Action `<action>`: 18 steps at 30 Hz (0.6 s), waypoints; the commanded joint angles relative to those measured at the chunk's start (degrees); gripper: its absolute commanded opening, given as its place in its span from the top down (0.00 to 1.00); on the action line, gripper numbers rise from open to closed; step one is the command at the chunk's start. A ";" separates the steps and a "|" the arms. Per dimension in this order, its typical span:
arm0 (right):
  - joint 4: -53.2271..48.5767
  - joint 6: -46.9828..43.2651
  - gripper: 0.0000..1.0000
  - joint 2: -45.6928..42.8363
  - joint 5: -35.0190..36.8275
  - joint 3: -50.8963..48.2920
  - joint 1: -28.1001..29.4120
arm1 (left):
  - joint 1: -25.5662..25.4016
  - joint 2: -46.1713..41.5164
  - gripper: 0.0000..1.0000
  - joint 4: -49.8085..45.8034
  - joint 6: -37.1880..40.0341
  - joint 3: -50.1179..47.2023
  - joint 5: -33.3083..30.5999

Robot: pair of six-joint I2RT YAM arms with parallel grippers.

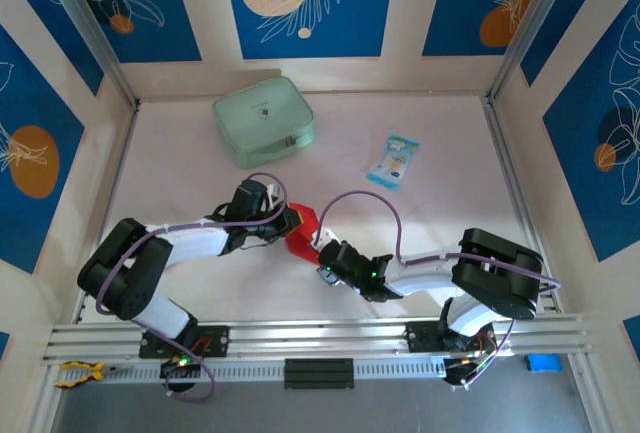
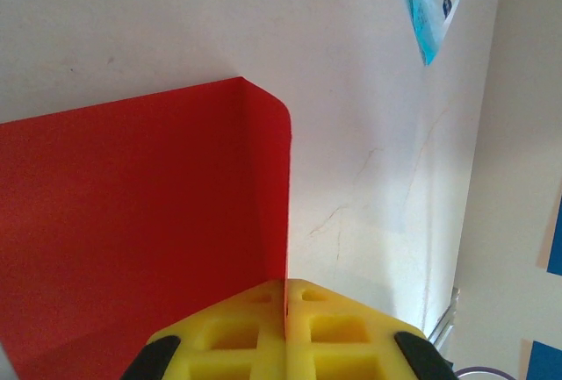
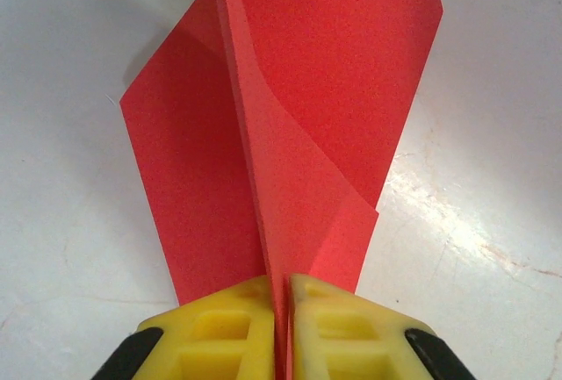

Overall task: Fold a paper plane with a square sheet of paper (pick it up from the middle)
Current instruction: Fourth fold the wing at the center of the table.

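The square sheet of paper (image 1: 302, 230), bright red and folded into creased layers, is held off the table at centre between both arms. My left gripper (image 1: 284, 220) is shut on its left side. In the left wrist view the yellow fingers (image 2: 233, 332) pinch a thin upright edge of the sheet (image 2: 132, 222), and my left gripper (image 2: 285, 297) has no gap. My right gripper (image 1: 322, 253) is shut on the near right side. The right wrist view has its gripper (image 3: 281, 297) clamping a standing fold of the sheet (image 3: 307, 90), with flaps spreading to either side.
A pale green zip pouch (image 1: 263, 119) lies at the back left of the table. A small blue-white packet (image 1: 393, 160) lies at the back right, and the packet (image 2: 436, 3) appears again in the left wrist view. Walls enclose the table; a metal rail (image 1: 320, 338) runs along the near edge.
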 commanded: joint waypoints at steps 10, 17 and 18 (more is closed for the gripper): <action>1.01 4.49 0.90 -0.70 -4.13 -0.74 -1.46 | -0.32 -2.89 0.61 -4.88 2.56 2.08 -1.96; 1.90 7.55 0.90 1.43 -7.29 -0.45 -2.11 | -0.32 -5.91 0.51 -9.06 4.30 2.30 -4.08; 2.03 8.15 0.89 1.83 -7.62 -0.37 -2.17 | -0.28 -6.19 0.51 -9.26 4.22 2.24 -4.19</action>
